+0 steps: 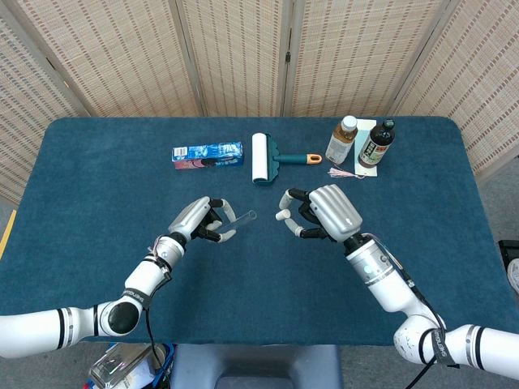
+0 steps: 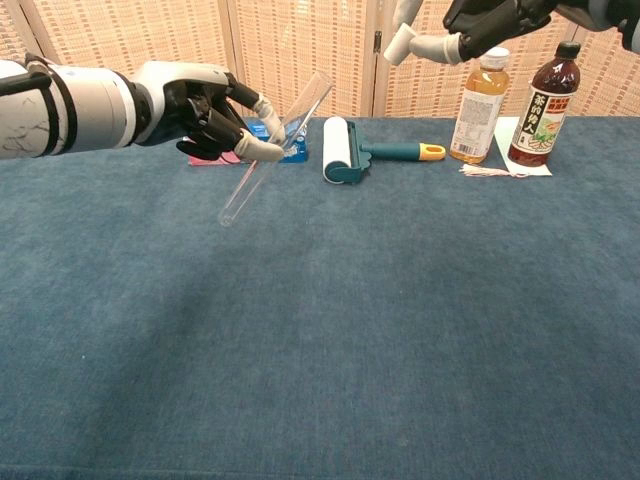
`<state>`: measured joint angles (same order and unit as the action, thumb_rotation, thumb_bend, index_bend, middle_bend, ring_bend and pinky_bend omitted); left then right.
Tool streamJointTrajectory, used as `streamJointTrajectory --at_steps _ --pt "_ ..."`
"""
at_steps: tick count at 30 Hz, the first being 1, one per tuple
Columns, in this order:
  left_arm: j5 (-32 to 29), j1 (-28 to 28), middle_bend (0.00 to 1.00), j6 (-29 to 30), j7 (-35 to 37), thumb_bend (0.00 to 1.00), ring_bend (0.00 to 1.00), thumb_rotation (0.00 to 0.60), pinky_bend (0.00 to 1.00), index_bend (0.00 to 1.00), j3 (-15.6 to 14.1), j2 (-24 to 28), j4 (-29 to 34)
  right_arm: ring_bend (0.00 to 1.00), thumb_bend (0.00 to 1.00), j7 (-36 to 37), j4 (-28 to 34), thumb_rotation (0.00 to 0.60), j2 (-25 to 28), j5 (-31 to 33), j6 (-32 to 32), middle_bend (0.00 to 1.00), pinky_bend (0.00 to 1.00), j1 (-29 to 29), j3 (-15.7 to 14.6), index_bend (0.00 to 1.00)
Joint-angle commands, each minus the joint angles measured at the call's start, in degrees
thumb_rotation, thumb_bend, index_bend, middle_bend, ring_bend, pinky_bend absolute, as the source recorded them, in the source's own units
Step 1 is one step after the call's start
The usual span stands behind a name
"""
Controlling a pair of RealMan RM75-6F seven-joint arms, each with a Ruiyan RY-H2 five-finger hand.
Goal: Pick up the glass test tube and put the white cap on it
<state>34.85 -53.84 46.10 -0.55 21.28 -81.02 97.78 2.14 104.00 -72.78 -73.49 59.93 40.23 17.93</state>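
Two hands are raised above the blue table (image 1: 81, 178), facing each other near its middle. The left hand (image 1: 197, 220) pinches the glass test tube (image 2: 275, 150) between thumb and fingers at about mid-length; the tube is clear of the table and tilted, open end up and pointing toward the right hand, closed end low. In the head view the tube mouth (image 1: 250, 215) lies just beside the right hand, with a small gap between them. The right hand (image 1: 323, 212) holds the white cap (image 2: 400, 42) at its fingertips, the other fingers curled in. The cap is not on the tube; in the chest view it sits above and to the right of the tube's upper end.

Along the far edge of the table, well apart from both hands:
- a blue snack box (image 1: 208, 154), lying flat
- a lint roller (image 1: 263, 157) with a teal and orange handle
- a pale drink bottle (image 1: 341, 139), upright
- a dark bottle (image 1: 377, 143), upright, standing on a white sheet (image 1: 366, 168)
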Motion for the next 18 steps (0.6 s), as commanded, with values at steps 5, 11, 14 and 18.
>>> streamJointTrajectory --at_steps 5,11,14,18 --pt "-0.65 -0.82 1.0 0.64 -0.01 0.46 1.0 0.6 1.0 0.67 -0.02 -0.59 -0.06 1.0 0.58 -0.71 -1.31 0.6 -1.99 0.78 -0.22 1.0 1.0 1.44 0.27 0.67" --pt "-1.13 -1.32 1.0 1.19 -0.33 0.46 1.0 0.6 1.0 0.67 -0.16 -0.52 0.5 1.0 0.58 -2.4 -2.55 0.6 -3.44 1.51 -0.19 1.0 1.0 2.56 0.42 0.67" --pt "-1.46 -1.53 1.0 1.27 -0.34 0.46 1.0 0.6 1.0 0.67 -0.2 -0.51 0.53 1.0 0.58 -2.53 -2.79 0.6 -3.71 1.8 -0.27 1.0 1.0 2.85 0.45 0.67" --pt "-1.75 -1.9 1.0 1.12 -0.45 0.46 1.0 0.6 1.0 0.67 -0.37 -0.63 0.52 1.0 0.58 -2.74 -2.86 0.6 -3.84 2.1 -0.39 1.0 1.0 3.16 0.46 0.67"
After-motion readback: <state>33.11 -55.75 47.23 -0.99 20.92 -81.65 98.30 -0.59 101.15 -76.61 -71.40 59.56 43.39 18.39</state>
